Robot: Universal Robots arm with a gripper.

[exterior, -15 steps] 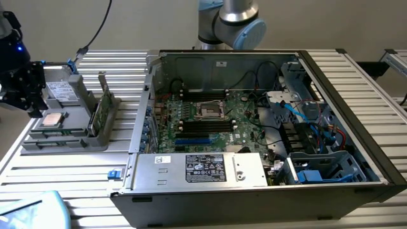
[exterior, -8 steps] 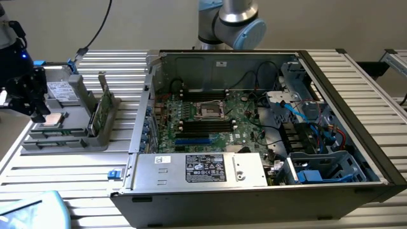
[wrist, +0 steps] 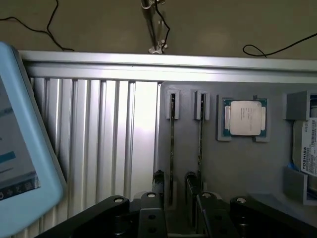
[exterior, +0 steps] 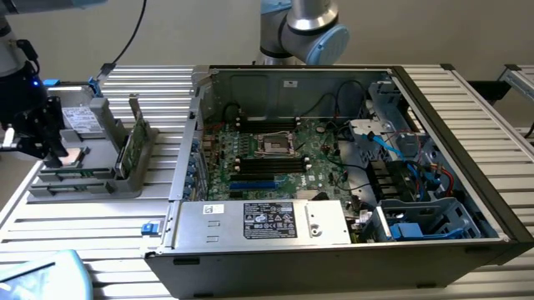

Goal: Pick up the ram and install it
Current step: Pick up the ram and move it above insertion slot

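Two ram sticks stand on edge in the slots of a grey holder [wrist: 247,168]. In the wrist view they show as thin dark lines, one ram [wrist: 172,148] and a second ram [wrist: 200,144] beside it. My gripper [wrist: 174,181] is open above the holder. In the exterior view the ram sticks [exterior: 132,134] stand upright on the holder [exterior: 100,184] at the exterior view's left, and the black gripper [exterior: 42,147] hangs over that holder. The motherboard's black memory slots [exterior: 271,164] lie inside the open computer case [exterior: 467,169].
A square silver processor [wrist: 244,118] and a hard drive [wrist: 309,148] also sit in the holder. A pale blue tablet [wrist: 20,148] lies on the ribbed aluminium table [wrist: 99,129]. Cables, drive cages and a power supply [exterior: 267,222] crowd the case.
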